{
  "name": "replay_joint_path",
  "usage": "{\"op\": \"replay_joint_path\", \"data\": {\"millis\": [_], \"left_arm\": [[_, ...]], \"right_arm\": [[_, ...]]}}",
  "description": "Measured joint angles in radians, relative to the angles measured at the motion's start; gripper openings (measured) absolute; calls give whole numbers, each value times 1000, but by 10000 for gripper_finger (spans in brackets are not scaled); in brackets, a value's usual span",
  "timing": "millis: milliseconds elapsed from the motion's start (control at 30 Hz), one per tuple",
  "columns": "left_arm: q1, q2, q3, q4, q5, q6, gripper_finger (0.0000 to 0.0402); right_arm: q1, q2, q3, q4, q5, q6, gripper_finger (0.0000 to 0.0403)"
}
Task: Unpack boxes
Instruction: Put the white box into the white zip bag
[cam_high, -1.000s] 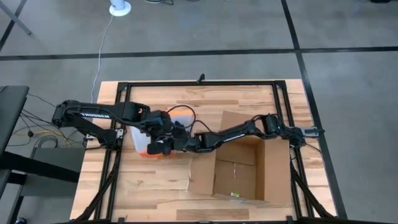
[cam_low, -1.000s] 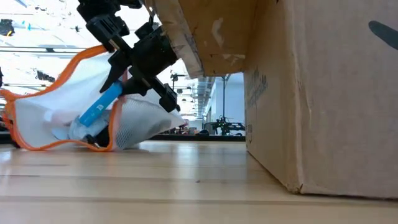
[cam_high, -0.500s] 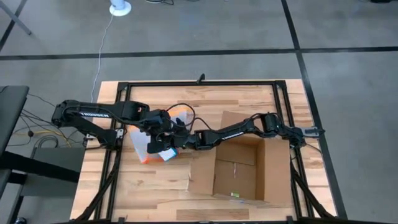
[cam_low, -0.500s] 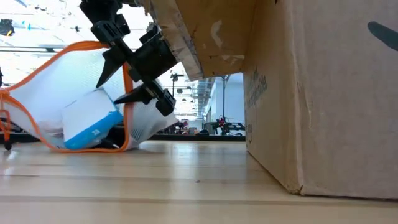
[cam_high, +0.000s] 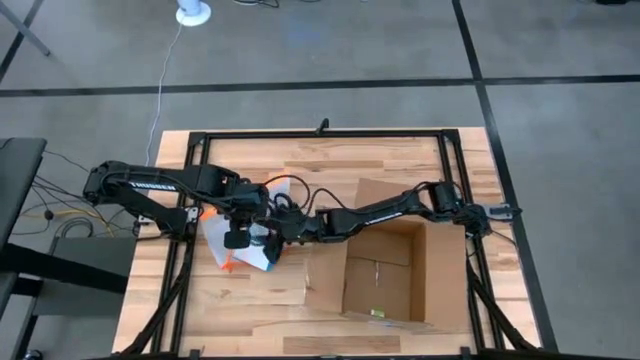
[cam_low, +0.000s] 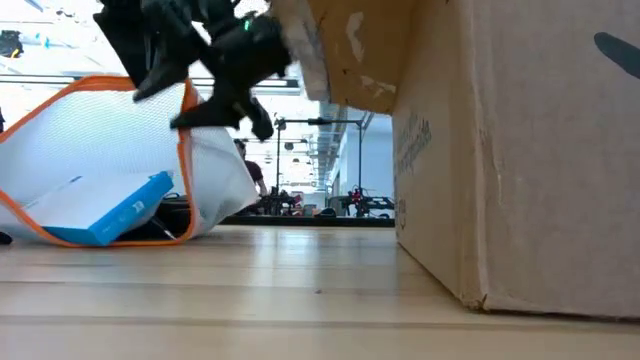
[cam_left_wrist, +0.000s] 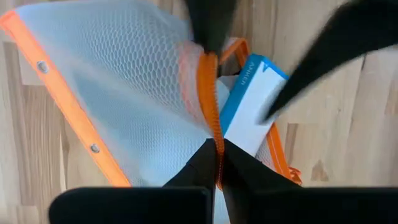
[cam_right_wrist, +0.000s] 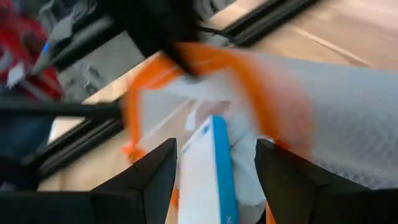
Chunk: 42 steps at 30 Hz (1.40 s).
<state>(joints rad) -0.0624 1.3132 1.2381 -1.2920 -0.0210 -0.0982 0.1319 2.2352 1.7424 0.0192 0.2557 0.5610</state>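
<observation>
A: Where is the work being done?

B: Beside the cardboard box (cam_high: 385, 262), on its left side. One box is being counted, standing open on the table (cam_high: 330, 160), its long axis running from the far edge toward the near edge. One mesh pouch (cam_high: 240, 235) with an orange edge is lying just beside it, and one blue-and-white carton (cam_low: 100, 208) is being seen inside that pouch.

A: And the claws?

B: The left gripper (cam_left_wrist: 217, 163) is being kept pinched on the pouch's orange rim. The right gripper (cam_right_wrist: 214, 163) is being held spread at the pouch's mouth, nothing between its fingers. Both are sitting left of the box; the right arm is stretched across the box's left flap, so it is judged nearer to the box.
</observation>
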Motion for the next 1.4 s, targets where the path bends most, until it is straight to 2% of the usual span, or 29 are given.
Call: {"op": "replay_joint_path", "data": {"millis": [200, 300, 400, 533, 667, 967, 1233, 1400], "left_arm": [[0, 0, 0, 10, -4, 8, 0], [1, 0, 0, 21, -5, 11, 0], [1, 0, 0, 49, -5, 9, 0], [1, 0, 0, 65, -5, 6, 0], [1, 0, 0, 74, -5, -3, 0], [1, -1, 0, 75, -1, -3, 0], [0, -2, 0, 90, -2, -31, 0], [-8, -2, 0, 103, -2, -57, 0]], "right_arm": [[80, -100, -2, -311, -36, -33, 196], [134, -104, 0, -343, -46, -9, 191], [161, -45, -1, -289, -51, 22, 186], [137, 31, -4, -236, -56, 89, 175], [104, 54, -2, -122, -91, 39, 167], [67, 92, -4, -152, -173, 67, 159], [38, 182, -2, 121, -182, 131, 158], [-14, 236, 60, 223, -180, 194, 146]]}}
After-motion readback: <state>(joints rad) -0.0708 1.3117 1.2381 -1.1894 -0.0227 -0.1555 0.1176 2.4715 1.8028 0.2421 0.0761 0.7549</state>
